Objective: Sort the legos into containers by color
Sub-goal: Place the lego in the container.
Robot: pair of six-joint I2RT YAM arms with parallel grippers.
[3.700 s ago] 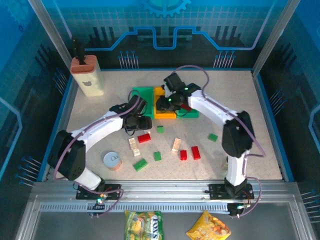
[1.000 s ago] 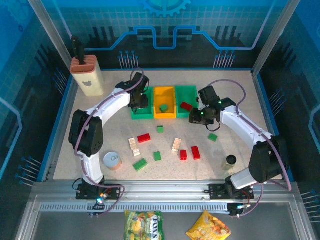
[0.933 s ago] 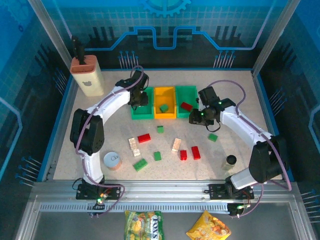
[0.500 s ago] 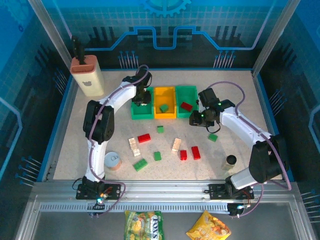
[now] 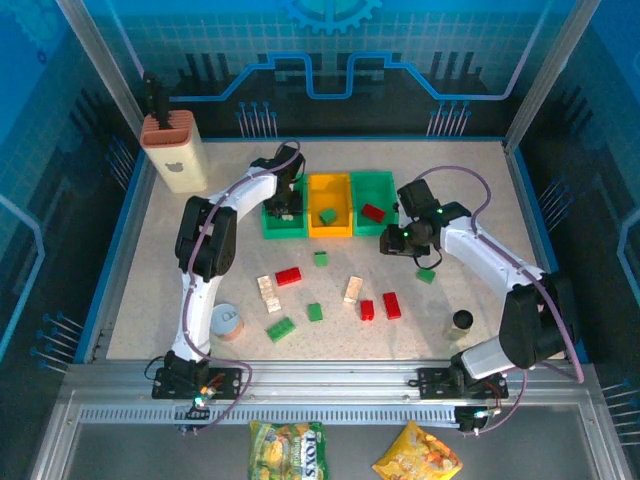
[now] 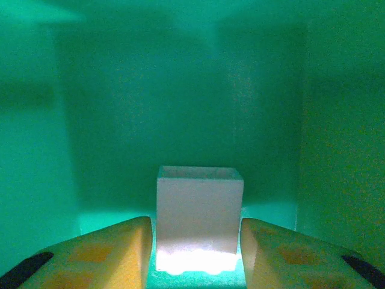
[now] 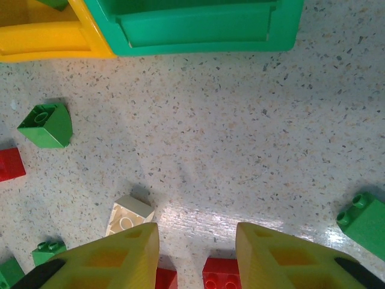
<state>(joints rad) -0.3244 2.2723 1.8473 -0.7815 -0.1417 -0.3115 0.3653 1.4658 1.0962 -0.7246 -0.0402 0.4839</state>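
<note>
On the far half of the counter (image 5: 480, 200), three containers stand in a row, with a tool at each end.
From above, the left green container (image 5: 284, 231), yellow container (image 5: 331, 233) and right green container (image 5: 376, 229) touch side to side, long axes running near to far. The left tool (image 5: 287, 205) dips into the left one and the right tool (image 5: 390, 242) hangs just near of the right one. The loose legos (image 5: 288, 275) lie scattered nearer, long axes at mixed angles. At the left wrist, a white lego (image 6: 200, 211) stands squarely on the green floor between the left tool's (image 6: 195, 241) fingers; whether they press it I cannot tell. At the right wrist, the right tool (image 7: 197, 241) is parted over bare counter, a cream lego (image 7: 129, 215) just left of the gap, hollow underside up.
</note>
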